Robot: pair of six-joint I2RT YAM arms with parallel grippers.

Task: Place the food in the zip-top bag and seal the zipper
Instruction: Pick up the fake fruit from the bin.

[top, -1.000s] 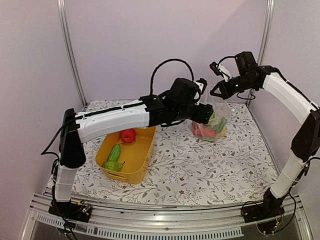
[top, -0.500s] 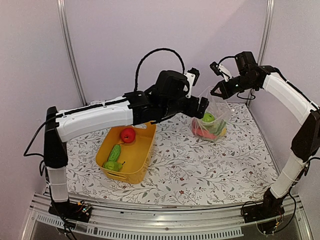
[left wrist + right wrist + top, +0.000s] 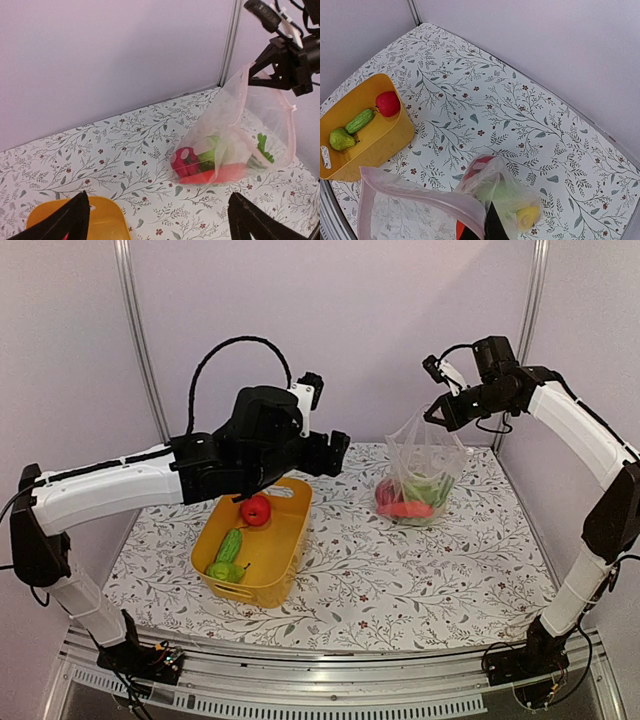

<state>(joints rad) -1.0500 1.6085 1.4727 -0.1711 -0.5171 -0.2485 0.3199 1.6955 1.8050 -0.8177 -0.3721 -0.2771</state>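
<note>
The zip-top bag (image 3: 422,472) hangs upright at the back right, its base on the table. My right gripper (image 3: 441,416) is shut on its top edge. Through the plastic I see food: a red piece (image 3: 184,160), an orange carrot (image 3: 222,174), green pieces (image 3: 212,154) and a yellow lemon (image 3: 527,216). The pinkish zipper (image 3: 420,196) runs along the gaping mouth, with my right gripper (image 3: 489,226) pinching it. My left gripper (image 3: 336,451) hangs open and empty over the yellow basket's far end, left of the bag. In its wrist view the left gripper (image 3: 160,220) faces the bag.
The yellow basket (image 3: 282,558) stands left of centre holding a red apple (image 3: 256,509), a green cucumber (image 3: 229,544) and another green fruit (image 3: 225,571). Floral cloth covers the table (image 3: 400,570). Walls and metal posts close the back and sides.
My left arm has pulled back leftward from the bag's mouth to above the basket, and its jaws have opened wide. The bag now hangs taller. The right gripper has not moved.
</note>
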